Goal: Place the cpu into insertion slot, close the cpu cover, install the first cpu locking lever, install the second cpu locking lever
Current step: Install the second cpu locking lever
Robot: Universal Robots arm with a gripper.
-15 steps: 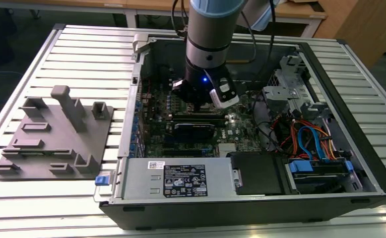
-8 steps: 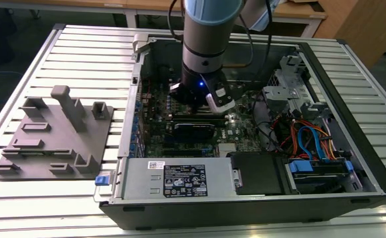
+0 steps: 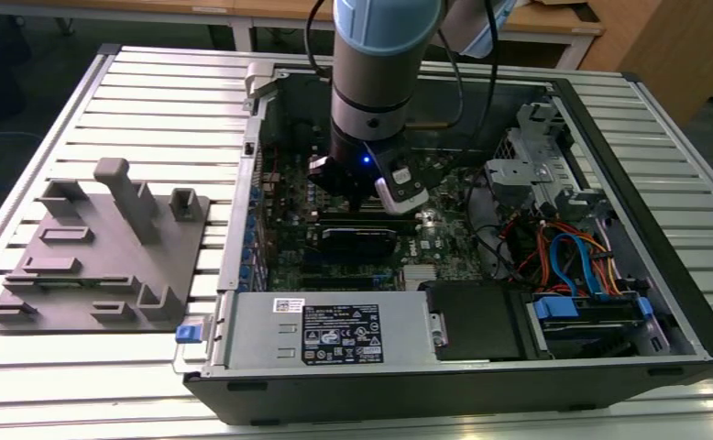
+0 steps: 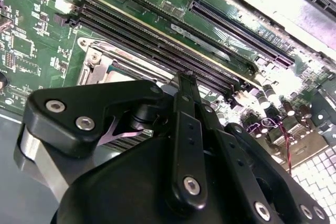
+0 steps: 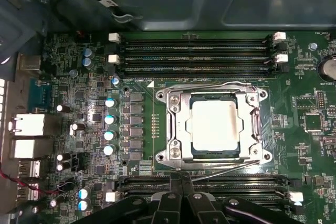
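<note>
On a pale slatted metal table point(image 3: 125, 101) we see an open computer case point(image 3: 650, 302), with a grey fixture block point(image 3: 100, 247) to the exterior view's left and wooden furniture beyond. Our arm reaches down into the case – its gripper point(image 5: 181, 182) pressed together, holding nothing, just beside the socket. The cpu point(image 5: 215, 125) sits in the insertion slot point(image 5: 195, 152); the cpu cover point(image 5: 176, 124) lies closed around it. Black memory slots point(image 5: 194, 51) flank the socket – cables point(image 3: 564, 252) crowd the exterior view's right.

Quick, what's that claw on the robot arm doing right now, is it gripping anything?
Gripper: fingers shut together, nothing between them, tips just beside the cpu cover.
</note>
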